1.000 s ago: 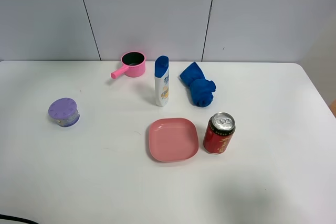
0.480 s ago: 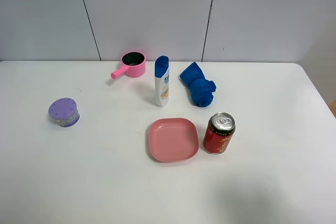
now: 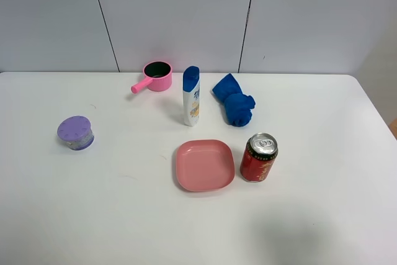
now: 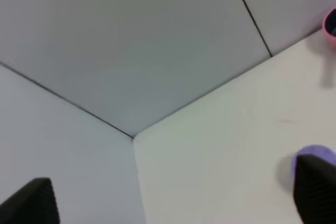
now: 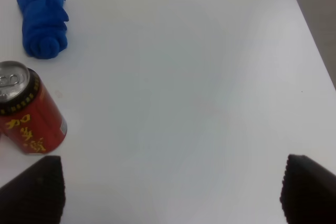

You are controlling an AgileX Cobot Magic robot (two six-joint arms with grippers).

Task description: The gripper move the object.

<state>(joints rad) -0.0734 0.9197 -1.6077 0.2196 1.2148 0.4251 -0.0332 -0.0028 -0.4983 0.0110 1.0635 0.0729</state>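
The red drink can [image 3: 258, 157] with a silver top stands upright on the white table [image 3: 322, 128], just right of a pink plate [image 3: 205, 166]. Neither gripper shows in the exterior view. In the right wrist view the can [image 5: 27, 113] stands ahead of one fingertip [image 5: 32, 191]. My right gripper [image 5: 170, 192] is open and empty, with its jaws wide apart over bare table. My left gripper [image 4: 173, 203] is open and empty, and faces the table's far left corner and the wall.
A white shampoo bottle [image 3: 191, 96] with a blue cap, a blue cloth [image 3: 234, 107] and a pink pot [image 3: 156, 76] stand at the back. A purple round container [image 3: 75, 133] sits at the left, and also shows in the left wrist view [image 4: 316, 155].
A black arm part at the top edge and a black cable at the bottom left corner of the exterior view have left the picture. The objects on the table have not moved.
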